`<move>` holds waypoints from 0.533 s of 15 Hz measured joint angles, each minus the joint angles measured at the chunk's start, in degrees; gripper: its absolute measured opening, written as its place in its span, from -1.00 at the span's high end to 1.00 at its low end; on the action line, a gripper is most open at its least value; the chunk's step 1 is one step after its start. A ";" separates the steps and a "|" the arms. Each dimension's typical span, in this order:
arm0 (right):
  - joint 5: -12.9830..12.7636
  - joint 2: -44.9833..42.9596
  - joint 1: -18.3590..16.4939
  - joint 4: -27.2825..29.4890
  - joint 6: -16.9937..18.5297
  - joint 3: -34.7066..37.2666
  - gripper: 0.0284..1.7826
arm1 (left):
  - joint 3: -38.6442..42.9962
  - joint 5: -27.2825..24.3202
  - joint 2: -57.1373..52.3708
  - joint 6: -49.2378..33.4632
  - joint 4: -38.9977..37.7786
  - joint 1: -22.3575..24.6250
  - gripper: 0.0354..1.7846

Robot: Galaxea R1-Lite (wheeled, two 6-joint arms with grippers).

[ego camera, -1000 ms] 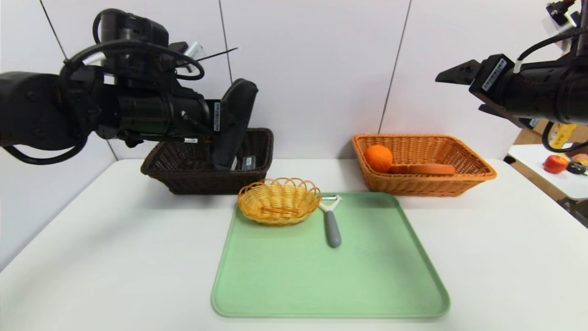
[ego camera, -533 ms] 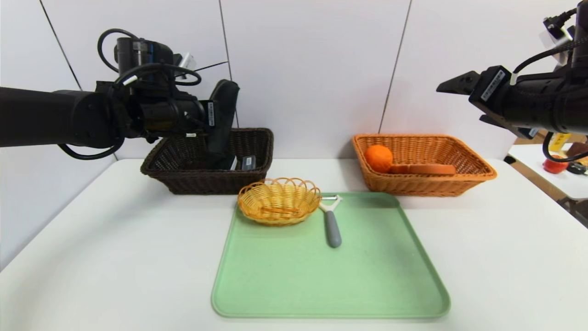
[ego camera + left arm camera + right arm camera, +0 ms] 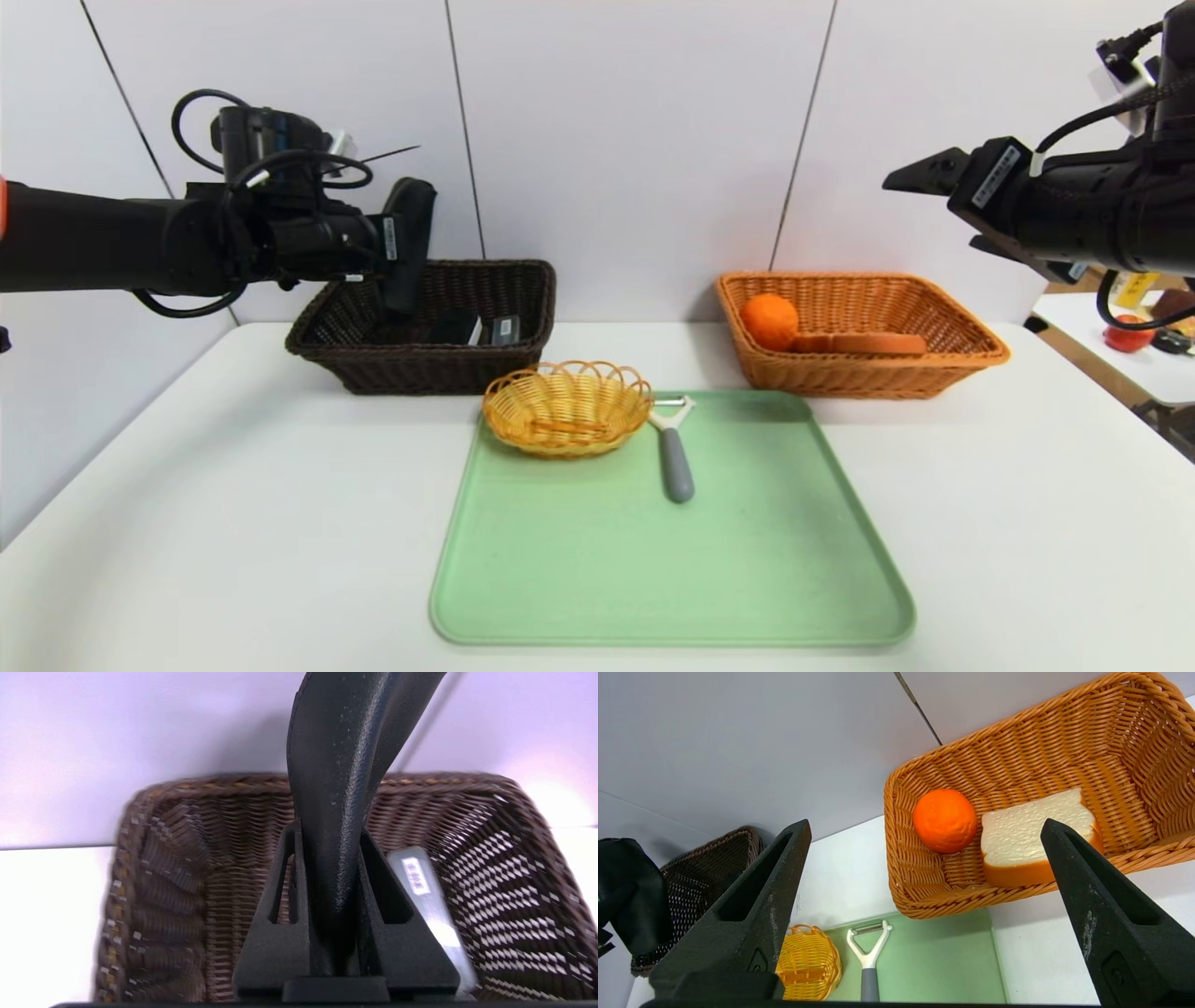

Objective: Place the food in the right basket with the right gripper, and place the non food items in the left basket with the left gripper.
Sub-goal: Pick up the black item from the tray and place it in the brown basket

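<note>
My left gripper (image 3: pixel 397 245) is shut on the black fabric pouch (image 3: pixel 409 245) and holds it hanging above the dark brown basket (image 3: pixel 373 369). In the left wrist view the pouch (image 3: pixel 336 788) sits between the shut fingers (image 3: pixel 275 914) over the basket (image 3: pixel 154 868). The grey barcode case (image 3: pixel 505 329) lies inside the basket (image 3: pixel 423 891). The grey-handled peeler (image 3: pixel 674 462) lies on the green tray (image 3: pixel 672 579). The orange (image 3: pixel 769 320) and bread slice (image 3: pixel 873 343) lie in the orange-tan basket (image 3: pixel 971 355). My right gripper (image 3: pixel 934 210) is open and empty, high at the right.
A small round yellow basket (image 3: pixel 566 408) stands on the tray's far left corner, next to the peeler's head. A side table at the far right holds a red apple (image 3: pixel 1127 336). A white wall rises right behind both big baskets.
My left gripper has moved left and farther back with the pouch, now over the dark basket's left part. The right arm has barely shifted.
</note>
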 joint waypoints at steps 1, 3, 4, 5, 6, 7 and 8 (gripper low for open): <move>-0.05 0.17 0.00 -0.04 -0.02 -0.13 -0.90 | -0.63 -0.05 0.69 0.02 0.05 1.10 0.69; -0.06 0.43 0.00 -0.06 -0.04 -0.37 -0.90 | -1.22 -0.05 1.94 0.20 0.02 2.41 0.69; -0.05 0.50 0.00 -0.09 -0.04 -0.48 -0.90 | -1.52 -0.06 2.65 0.30 0.05 2.72 0.69; -0.05 0.54 0.00 -0.11 -0.04 -0.52 -0.90 | -1.94 -0.02 3.29 0.33 0.13 2.84 0.69; -0.02 0.56 0.00 -0.09 -0.02 -0.57 -0.90 | -2.32 -0.02 3.93 0.33 0.13 2.94 0.53; -0.02 0.56 0.00 -0.09 -0.04 -0.61 -0.90 | -2.54 -0.02 4.41 0.30 0.02 3.06 0.36; -0.06 0.59 0.00 -0.06 -0.04 -0.61 -0.90 | -2.66 -0.02 4.74 0.35 0.05 3.11 0.20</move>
